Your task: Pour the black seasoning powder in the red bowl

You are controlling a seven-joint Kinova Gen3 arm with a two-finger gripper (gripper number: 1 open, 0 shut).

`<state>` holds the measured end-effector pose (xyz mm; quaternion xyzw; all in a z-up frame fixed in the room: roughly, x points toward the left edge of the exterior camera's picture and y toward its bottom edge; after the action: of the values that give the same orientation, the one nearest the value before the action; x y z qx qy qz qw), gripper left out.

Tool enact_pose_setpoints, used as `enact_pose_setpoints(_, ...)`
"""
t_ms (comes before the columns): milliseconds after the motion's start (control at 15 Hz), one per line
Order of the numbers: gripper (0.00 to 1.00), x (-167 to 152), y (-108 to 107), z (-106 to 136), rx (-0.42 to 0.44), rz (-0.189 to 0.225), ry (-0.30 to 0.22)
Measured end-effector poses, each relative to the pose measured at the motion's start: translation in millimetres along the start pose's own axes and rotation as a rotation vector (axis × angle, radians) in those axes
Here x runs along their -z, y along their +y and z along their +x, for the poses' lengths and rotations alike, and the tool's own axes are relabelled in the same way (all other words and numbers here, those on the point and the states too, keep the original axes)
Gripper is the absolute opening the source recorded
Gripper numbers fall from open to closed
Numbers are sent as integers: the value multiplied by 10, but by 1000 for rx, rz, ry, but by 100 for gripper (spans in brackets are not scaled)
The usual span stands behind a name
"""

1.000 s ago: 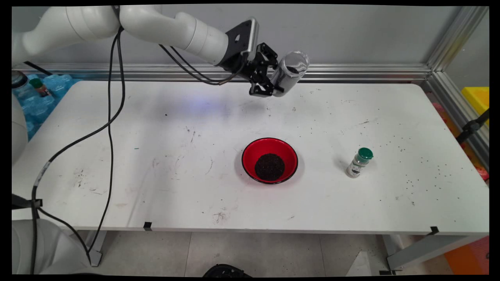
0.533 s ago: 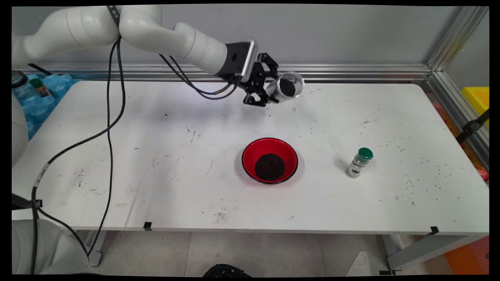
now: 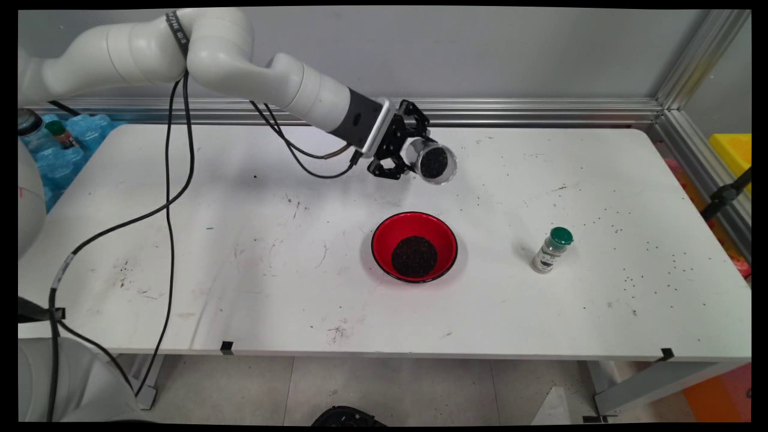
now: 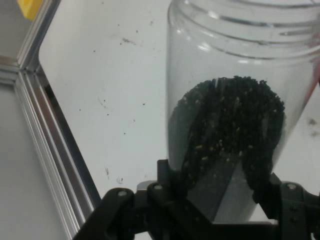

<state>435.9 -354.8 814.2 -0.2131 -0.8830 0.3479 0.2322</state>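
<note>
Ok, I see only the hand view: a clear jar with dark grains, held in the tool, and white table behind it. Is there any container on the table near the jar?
Observer: Yes. A red bowl stands near the table's middle. In the main view the clear jar shows beyond the bowl's far rim, apart from it.
Operator: Is the bowl empty?
Observer: No, a heap of dark grains lies in its bottom.
Operator: And how does the jar lie in the tool?
Observer: Tilted, with its open mouth turned toward the table's near side. One more thing: a small bottle with a green cap stands to the right of the bowl in the picture, well apart from it.
</note>
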Motion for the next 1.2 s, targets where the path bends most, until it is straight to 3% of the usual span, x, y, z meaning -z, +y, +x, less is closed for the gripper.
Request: enact_pose_setpoints(1200, 0, -80, 137, 72, -381, -3, -73)
